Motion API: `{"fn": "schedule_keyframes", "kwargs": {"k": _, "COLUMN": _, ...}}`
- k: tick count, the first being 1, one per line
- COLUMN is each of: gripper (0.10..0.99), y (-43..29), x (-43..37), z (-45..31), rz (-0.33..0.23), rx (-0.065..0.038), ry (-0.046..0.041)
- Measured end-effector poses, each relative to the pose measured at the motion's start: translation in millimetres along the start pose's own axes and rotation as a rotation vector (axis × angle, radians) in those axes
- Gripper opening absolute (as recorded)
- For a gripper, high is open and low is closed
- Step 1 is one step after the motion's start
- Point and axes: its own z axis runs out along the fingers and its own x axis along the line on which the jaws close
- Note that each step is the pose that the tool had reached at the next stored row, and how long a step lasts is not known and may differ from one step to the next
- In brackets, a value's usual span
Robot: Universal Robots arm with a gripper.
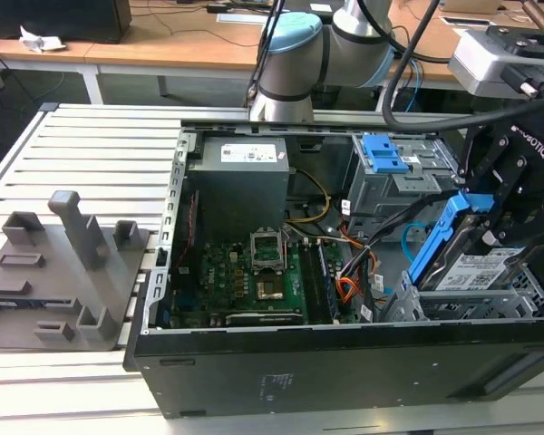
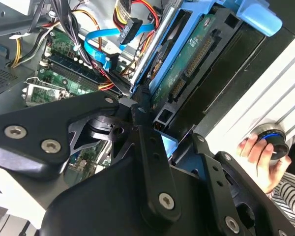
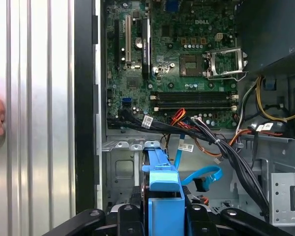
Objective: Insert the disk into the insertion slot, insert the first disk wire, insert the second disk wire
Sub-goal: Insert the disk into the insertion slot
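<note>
Your disk (image 1: 471, 265) hangs tilted at the exterior view's lower right, over the insertion slot (image 1: 462, 304) and not yet seated flat. Your end effector (image 1: 499, 231) is clamped on it. Neither wire looks plugged in yet, and a blue cable (image 3: 202, 175) lies loose inside the case (image 1: 344, 362).

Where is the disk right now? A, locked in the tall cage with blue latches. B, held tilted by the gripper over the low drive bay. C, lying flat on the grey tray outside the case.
B: in the exterior view the gripper holds the disk tilted above the insertion slot, not yet seated.
</note>
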Motion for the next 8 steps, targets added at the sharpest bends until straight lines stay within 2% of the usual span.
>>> {"fn": "schedule_keyframes", "kwargs": {"k": 5, "gripper": 0.365, "y": 0.0, "x": 0.0, "z": 0.0, "rz": 0.0, "rx": 0.0, "ry": 0.0001}}
{"fn": "schedule_keyframes", "kwargs": {"k": 6, "gripper": 0.439, "y": 0.0, "x": 0.0, "z": 0.1, "rz": 0.0, "rx": 0.0, "ry": 0.0002}}
{"fn": "schedule_keyframes", "kwargs": {"k": 8, "gripper": 0.439, "y": 0.0, "x": 0.0, "z": 0.1, "rz": 0.0, "rx": 0.0, "ry": 0.0002}}
